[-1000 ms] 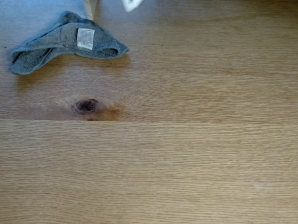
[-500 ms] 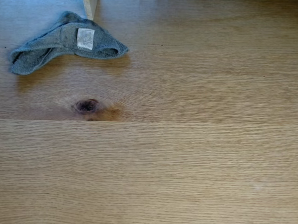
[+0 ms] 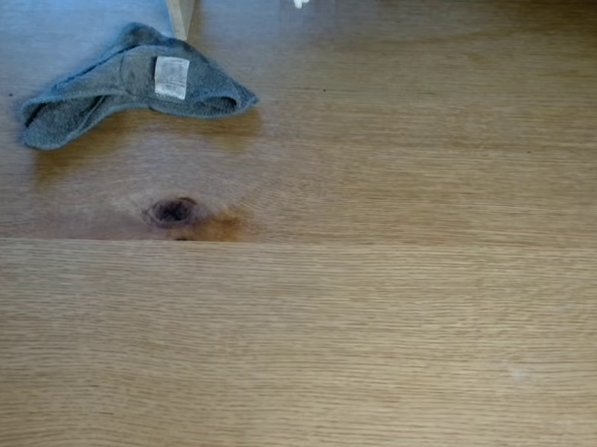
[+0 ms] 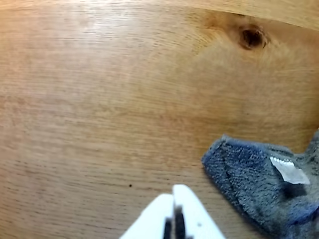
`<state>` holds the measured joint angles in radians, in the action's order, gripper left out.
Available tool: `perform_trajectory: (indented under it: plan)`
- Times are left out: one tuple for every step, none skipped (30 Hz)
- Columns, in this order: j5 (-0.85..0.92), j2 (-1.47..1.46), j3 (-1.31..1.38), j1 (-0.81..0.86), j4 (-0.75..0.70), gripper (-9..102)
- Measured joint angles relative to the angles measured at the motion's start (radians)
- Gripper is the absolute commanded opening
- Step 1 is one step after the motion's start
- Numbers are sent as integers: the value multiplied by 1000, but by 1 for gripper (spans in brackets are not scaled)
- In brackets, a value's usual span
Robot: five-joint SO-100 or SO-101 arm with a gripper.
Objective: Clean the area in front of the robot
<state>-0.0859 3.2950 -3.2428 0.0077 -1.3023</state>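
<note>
Wrist view first: the gripper (image 4: 174, 196) pokes in from the bottom edge, its white plates pressed together, nothing between them. Just to its right the grey towel cloth (image 4: 259, 184) lies crumpled, white label up. Beyond it stretches the light oak tabletop (image 4: 99, 99), the dark knot (image 4: 250, 37) at the far end. Fixed view: the cloth (image 3: 126, 84) lies beside a pale wooden post (image 3: 180, 2).

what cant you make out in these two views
- Gripper: the wrist view's bottom edge cuts it off; the white tips look together. In the fixed view only a white sliver shows at the top edge.
- Grey cloth: cut off at the wrist view's right edge.
- Cloth label: print too small to read.
- Wooden post: top cut off, fixed view.
</note>
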Motion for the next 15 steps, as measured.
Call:
perform_trajectory:
  plan:
    - [11, 2, -2, 0, 8, 0]
    - [26, 3, -2, 0, 12, 0]
    - [43, 5, -2, 0, 15, 0]
    - [44, 8, -2, 0, 15, 1]
    - [48, 9, -2, 0, 15, 4]
    - [48, 9, -2, 0, 15, 5]
    - [51, 9, -2, 0, 15, 5]
    - [51, 9, -2, 0, 15, 4]
    - [52, 9, -2, 0, 15, 4]
    - [54, 9, -2, 0, 15, 4]
    - [54, 9, -2, 0, 15, 4]
    - [54, 9, -2, 0, 15, 3]
    - [54, 9, -2, 0, 15, 3]
    - [54, 9, -2, 0, 15, 3]
    - [54, 9, -2, 0, 15, 3]
